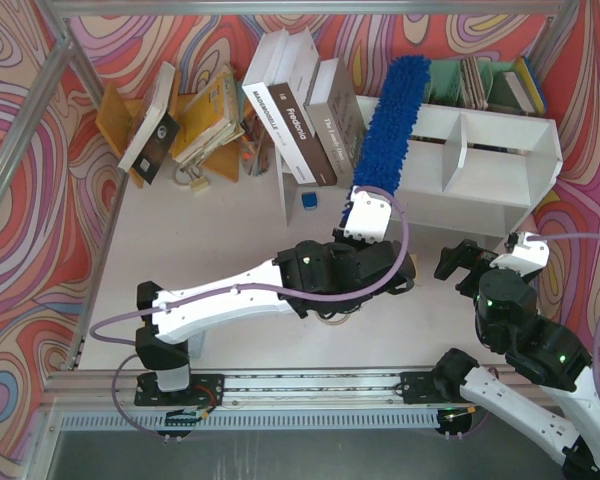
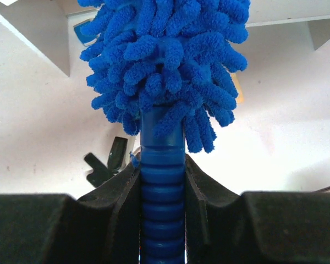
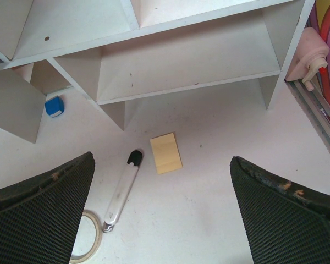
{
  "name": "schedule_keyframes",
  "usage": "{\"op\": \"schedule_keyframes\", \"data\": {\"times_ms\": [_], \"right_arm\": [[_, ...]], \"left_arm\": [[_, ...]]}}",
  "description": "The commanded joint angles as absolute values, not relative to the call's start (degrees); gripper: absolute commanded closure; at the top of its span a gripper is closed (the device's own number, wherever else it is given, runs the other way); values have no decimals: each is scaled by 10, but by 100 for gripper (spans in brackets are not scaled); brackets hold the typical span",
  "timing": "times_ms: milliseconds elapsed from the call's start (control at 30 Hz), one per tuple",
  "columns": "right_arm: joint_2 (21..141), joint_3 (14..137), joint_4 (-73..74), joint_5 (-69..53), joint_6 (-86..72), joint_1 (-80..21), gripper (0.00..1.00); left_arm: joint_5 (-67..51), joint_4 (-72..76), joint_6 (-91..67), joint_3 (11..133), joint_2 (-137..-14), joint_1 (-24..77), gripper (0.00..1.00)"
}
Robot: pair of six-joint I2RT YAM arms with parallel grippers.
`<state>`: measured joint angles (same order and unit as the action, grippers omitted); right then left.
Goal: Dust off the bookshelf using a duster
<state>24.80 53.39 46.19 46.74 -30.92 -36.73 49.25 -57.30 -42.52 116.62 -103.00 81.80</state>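
**A:** So, where do we stand?

**B:** Our left end effector (image 2: 162, 184) is pinched tight on the ribbed handle (image 2: 162, 159) of the duster (image 1: 390, 120). The duster slants away toward one o'clock. Its head crosses the left end of the bookshelf (image 1: 500, 165), which sits at two o'clock on the table (image 1: 210, 230). We can't tell whether it touches.

**A:** And the right end effector (image 3: 162, 214)?

**B:** Spread wide, holding nothing, hovering before the shelf's right compartment (we'd leave it there).

**A:** How do we sweep well?

**B:** We judge that light pressure is enough. The head is shaggy microfibre noodles, soft and springy, so it should flatten against the smooth white boards. We'd draw it along the top toward three o'clock, then angle it into each box compartment, minding the thin vertical divider. The handle looks like hard, ridged plastic, so it shouldn't slip in our grip.
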Motion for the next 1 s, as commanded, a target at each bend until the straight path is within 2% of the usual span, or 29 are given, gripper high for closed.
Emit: {"op": "schedule_keyframes", "data": {"times_ms": [0,300,567,967], "right_arm": [[244,530,467,483,-308,-366,1],[244,530,468,483,-308,-367,1],[243,531,471,487,-313,-366,1],[233,533,480,499,-322,-367,1]], "left_arm": [[507,-656,-435,1210,-1026,806,100],[466,-696,-426,1242,-1046,794,100],[402,-699,-372,1351,-1111,794,100],[313,-613,-205,1389,-1108,833,100]]}}
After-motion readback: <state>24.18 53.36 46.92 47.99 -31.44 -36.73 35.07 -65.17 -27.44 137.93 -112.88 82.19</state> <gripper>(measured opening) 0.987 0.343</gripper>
